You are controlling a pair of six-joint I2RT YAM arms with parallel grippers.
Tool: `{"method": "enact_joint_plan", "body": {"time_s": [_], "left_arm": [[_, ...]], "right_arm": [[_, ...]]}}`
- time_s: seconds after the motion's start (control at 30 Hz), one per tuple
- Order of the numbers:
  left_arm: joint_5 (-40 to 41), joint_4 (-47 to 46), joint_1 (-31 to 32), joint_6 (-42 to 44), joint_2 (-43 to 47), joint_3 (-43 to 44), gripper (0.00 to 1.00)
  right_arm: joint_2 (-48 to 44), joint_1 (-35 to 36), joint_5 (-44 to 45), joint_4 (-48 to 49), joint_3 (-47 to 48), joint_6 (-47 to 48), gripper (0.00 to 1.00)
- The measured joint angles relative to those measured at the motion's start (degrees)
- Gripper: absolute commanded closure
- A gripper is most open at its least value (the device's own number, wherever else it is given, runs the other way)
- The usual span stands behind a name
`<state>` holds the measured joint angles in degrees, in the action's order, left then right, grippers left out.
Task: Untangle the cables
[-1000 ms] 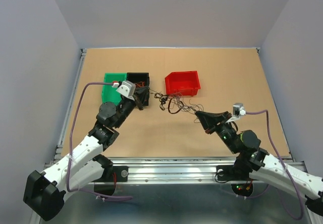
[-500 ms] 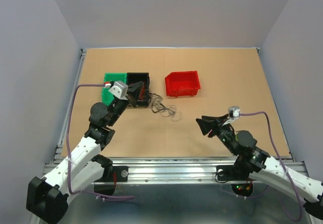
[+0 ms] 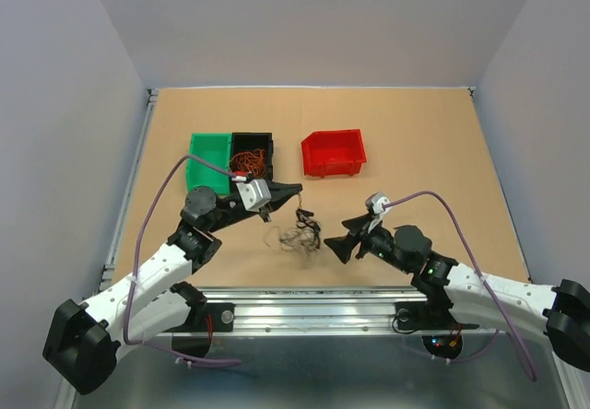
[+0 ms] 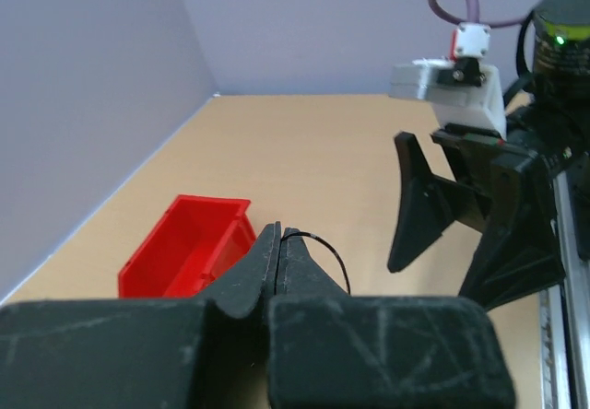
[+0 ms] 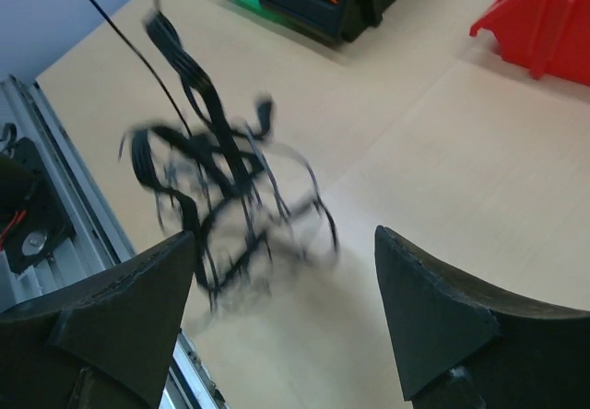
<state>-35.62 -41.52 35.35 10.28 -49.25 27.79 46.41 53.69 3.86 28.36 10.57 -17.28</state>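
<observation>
Left hand (image 3: 291, 189) clenched on the cables (image 3: 299, 232) at their top strand; right hand (image 3: 334, 241) released, spread wide, just beside the cables.

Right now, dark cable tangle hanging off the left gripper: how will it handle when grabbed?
Likely floppy: the tangle droops in loose loops from one thin strand pinched in the left gripper. Probably light, since that strand seems to carry it. Its blur in the right wrist view suggests it swings, so the open right gripper may catch only some loops.
</observation>
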Motion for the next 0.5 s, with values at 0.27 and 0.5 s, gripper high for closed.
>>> {"method": "enact_joint_plan", "body": {"time_s": [0.27, 0.5], "left_arm": [[-6.8, 5.1, 3.9, 4.5, -6.2, 2.3, 1.0], [-11.5, 7.2, 4.8, 5.4, -7.9, 3.1, 1.0]], "right_arm": [[0.3, 0.0, -1.7, 8.4, 0.0, 1.2, 0.16], [1.7, 0.0, -4.0, 10.8, 0.0, 2.0, 0.18]]}}
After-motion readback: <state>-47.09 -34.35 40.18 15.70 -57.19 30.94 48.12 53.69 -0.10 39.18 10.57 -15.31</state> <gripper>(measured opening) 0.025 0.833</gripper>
